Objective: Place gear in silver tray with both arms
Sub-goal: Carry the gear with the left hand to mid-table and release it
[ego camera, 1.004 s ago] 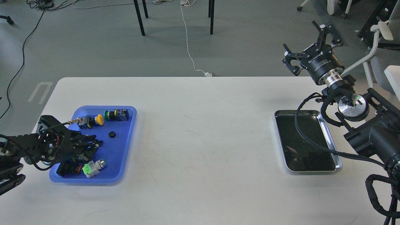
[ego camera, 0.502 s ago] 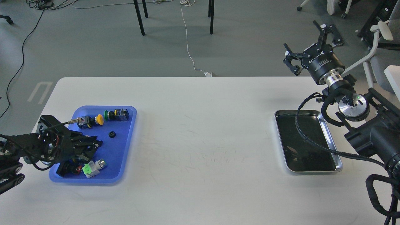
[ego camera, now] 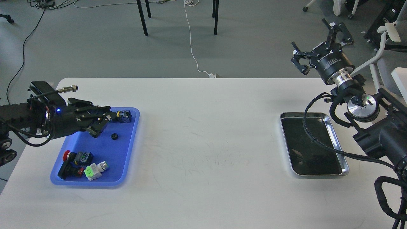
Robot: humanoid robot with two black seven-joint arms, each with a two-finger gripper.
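Our left gripper [ego camera: 102, 122] hovers over the blue tray [ego camera: 127, 152], its claw state unclear; the small black gear [ego camera: 114, 136] lies there, ungrasped; our right gripper [ego camera: 319, 39] waits spread wide; the silver tray [ego camera: 337, 143] sits empty; everything remains to do.

Only white lettering on the black wrist housing behind the right gripper [ego camera: 321, 41], upside down and too small to make out. Nothing else legible anywhere.
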